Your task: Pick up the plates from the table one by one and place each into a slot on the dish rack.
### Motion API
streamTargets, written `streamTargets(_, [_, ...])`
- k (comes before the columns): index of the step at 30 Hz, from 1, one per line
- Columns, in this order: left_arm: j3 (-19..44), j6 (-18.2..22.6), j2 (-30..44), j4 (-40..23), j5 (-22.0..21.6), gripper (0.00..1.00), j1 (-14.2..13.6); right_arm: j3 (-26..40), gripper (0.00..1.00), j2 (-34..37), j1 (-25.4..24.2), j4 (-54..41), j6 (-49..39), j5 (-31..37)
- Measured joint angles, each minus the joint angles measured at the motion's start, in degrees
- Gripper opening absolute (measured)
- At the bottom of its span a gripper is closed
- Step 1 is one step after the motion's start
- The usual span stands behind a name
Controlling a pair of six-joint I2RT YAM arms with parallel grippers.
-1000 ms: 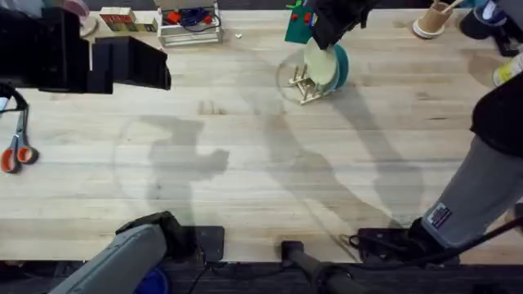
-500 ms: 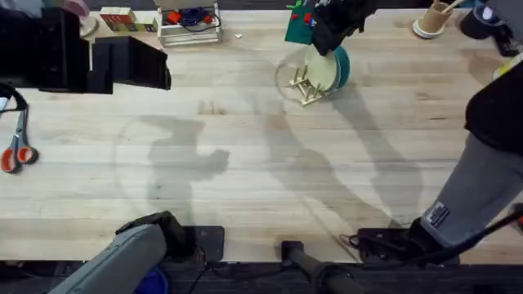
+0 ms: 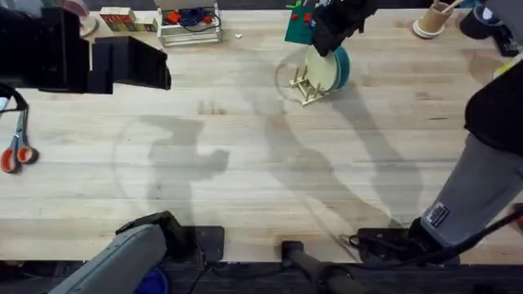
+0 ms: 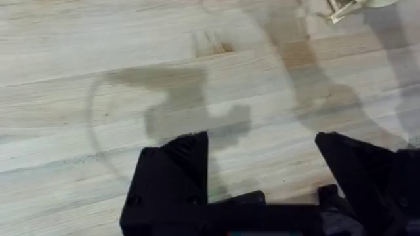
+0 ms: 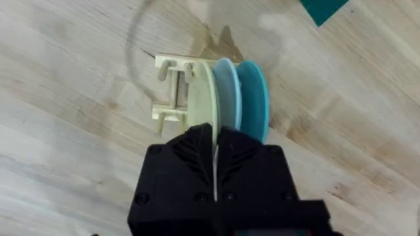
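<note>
A small pale wood dish rack [image 3: 301, 86] with upright dowel pegs is sitting on the far part of a light wooden plank table [image 3: 245, 163]. Three round plates are standing on edge in its slots, side by side: a pale cream-yellow plate, with a light blue plate and a teal plate [image 3: 341, 67] just behind it. In the right wrist view, the cream plate [image 5: 205, 98] is standing nearer the rack's free pegs [image 5: 172, 92], with the light blue and teal plates [image 5: 252, 98] beside it.

Right end effector [image 5: 215, 154] closed; left end effector [image 4: 262, 174] spread.
</note>
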Motion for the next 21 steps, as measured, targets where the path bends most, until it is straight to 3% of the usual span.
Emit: streamTargets(21, [0.0,0.0,0.0,0.0,0.0,0.995,0.0,0.0,0.131,0.0,0.0,0.7,0.2,0.0])
